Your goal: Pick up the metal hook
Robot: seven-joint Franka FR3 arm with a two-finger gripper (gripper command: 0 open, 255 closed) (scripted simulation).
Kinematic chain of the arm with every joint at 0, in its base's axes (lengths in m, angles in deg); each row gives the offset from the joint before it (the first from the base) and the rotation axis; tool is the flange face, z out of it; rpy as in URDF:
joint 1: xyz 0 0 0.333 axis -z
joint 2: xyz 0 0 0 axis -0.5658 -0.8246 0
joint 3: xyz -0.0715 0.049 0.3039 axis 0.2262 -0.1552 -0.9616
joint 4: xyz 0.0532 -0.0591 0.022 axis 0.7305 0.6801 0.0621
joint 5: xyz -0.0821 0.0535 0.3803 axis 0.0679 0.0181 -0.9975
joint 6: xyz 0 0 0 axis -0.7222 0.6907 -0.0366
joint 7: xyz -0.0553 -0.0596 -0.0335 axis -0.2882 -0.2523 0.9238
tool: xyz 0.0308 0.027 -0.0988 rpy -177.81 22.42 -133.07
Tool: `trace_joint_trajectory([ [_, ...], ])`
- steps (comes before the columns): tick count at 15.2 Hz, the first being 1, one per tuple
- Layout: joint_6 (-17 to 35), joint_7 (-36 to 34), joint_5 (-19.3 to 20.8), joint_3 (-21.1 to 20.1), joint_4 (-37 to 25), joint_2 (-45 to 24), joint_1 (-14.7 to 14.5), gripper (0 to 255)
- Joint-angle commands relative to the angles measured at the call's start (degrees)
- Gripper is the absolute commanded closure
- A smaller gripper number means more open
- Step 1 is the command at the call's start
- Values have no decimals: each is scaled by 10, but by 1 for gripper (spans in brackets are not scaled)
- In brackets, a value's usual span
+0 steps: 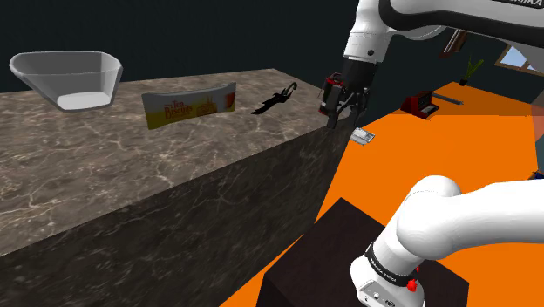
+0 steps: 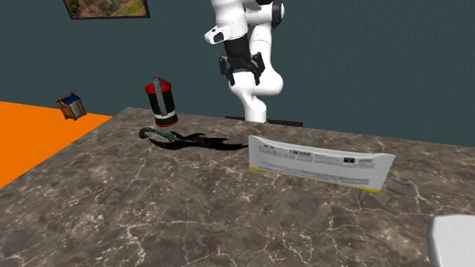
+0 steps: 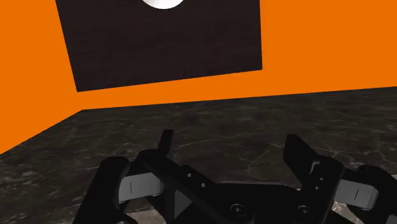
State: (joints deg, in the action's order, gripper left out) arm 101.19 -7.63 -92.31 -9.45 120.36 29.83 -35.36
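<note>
room: dark teal walls (image 2: 375,52) and a flat orange floor (image 1: 436,166). the work surface is a long counter (image 1: 131,174) with a dark, veined stone finish, level and hard.

items on the counter, largest first: a pale open bin (image 1: 52,70) at the far end in the shoulder view; a printed packet (image 1: 190,105) standing on edge near the middle; a red-and-black can (image 2: 162,102) close to the edge nearest the arm; the hook (image 2: 167,139) lying flat just beside the can, between can and packet, touching neither.

hook: thin, dark, curved at one end with a straighter shank. it probably handles as light and rigid, with a smooth finish that may slip. it sits low on the stone, so expect little clearance under it. recommended hold: across the shank near its middle, with the fingers straddling its narrow width.

gripper (image 1: 337,113): fingers spread apart, nothing between them. it hangs at the counter's edge, apart from the hook.
</note>
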Motion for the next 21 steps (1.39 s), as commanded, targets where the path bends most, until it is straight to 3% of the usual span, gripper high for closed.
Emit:
trace_joint_trajectory([
  [1,0,0,0,0,0,0,0,0],
  [10,88,-233,-39,-59,-119,-185,58,0],
  [21,129,-500,-22,-71,-314,-400,115,0],
])
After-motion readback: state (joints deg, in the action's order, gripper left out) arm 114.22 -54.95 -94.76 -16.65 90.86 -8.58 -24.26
